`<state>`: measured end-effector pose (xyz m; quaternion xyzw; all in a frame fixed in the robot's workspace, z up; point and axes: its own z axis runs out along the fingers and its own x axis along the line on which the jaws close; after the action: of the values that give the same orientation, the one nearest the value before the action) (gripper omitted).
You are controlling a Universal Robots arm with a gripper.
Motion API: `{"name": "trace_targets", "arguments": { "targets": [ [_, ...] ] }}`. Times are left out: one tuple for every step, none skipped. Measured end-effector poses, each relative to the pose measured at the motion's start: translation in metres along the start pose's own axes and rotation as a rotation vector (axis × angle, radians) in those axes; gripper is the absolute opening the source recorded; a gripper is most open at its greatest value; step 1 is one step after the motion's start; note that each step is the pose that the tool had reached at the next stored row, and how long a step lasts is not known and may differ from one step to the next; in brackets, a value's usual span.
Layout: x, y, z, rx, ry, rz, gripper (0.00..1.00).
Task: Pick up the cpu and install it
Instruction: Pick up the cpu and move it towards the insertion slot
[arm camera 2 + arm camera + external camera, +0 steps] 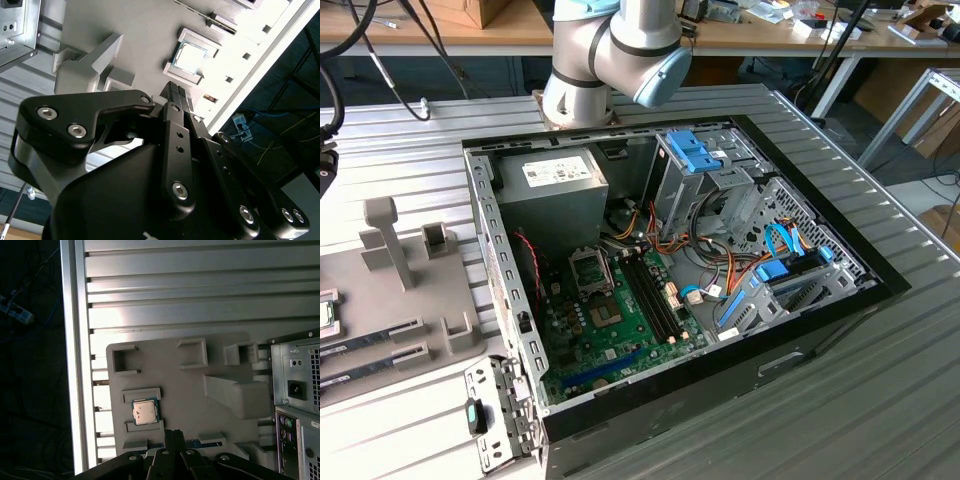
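The cpu (pixel 145 411) is a small square chip with a silvery top and a thin green rim. It lies flat in a raised pocket of the grey fixture plate (pixel 180 375) and also shows in the second wrist view (pixel 190 57). My gripper (pixel 173 434) hangs above the plate just beside the cpu, apart from it. Its black fingertips are shut together with nothing between them, as the second wrist view also shows (pixel 176 90). In the exterior view the cpu (pixel 325 314) peeks in at the left edge, and the silvery socket frame (pixel 590 268) sits on the motherboard.
The open computer case (pixel 820 300) stands at the exterior view's right of the fixture plate (pixel 410 310), its rear panel (pixel 297 390) close to the plate. Two memory sticks (pixel 370 340) lie in slots on the plate. A tall grey post (pixel 385 235) rises from it. The arm (pixel 610 50) is behind the case.
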<state>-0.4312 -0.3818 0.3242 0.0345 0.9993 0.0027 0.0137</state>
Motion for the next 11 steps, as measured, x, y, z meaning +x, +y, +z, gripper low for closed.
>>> {"name": "trace_targets", "arguments": {
  "targets": [
    [0.0000, 0.0000, 0.0000, 0.0000, 0.0000, 0.000, 0.11],
    [0.0000, 0.0000, 0.0001, 0.0000, 0.0000, 0.000, 0.11],
    [0.0000, 0.0000, 0.0002, -0.0001, -0.0001, 0.000, 0.11],
    [0.0000, 0.0000, 0.0002, -0.0001, -0.0001, 0.000, 0.11],
    [0.0000, 0.0000, 0.0002, -0.0001, -0.0001, 0.000, 0.11],
    [0.0000, 0.0000, 0.0003, -0.0001, -0.0002, 0.000, 0.11],
    [0.0000, 0.0000, 0.0003, 0.0000, -0.0001, 0.000, 0.17],
    [0.0000, 0.0000, 0.0003, -0.0001, -0.0001, 0.000, 0.23],
    [0.0000, 0.0000, 0.0004, 0.0000, -0.0001, 0.000, 0.23],
    [0.0000, 0.0000, 0.0004, -0.0001, -0.0001, 0.000, 0.23],
    [0.0000, 0.0000, 0.0004, -0.0001, 0.0000, 0.000, 0.29]
  ]
}}
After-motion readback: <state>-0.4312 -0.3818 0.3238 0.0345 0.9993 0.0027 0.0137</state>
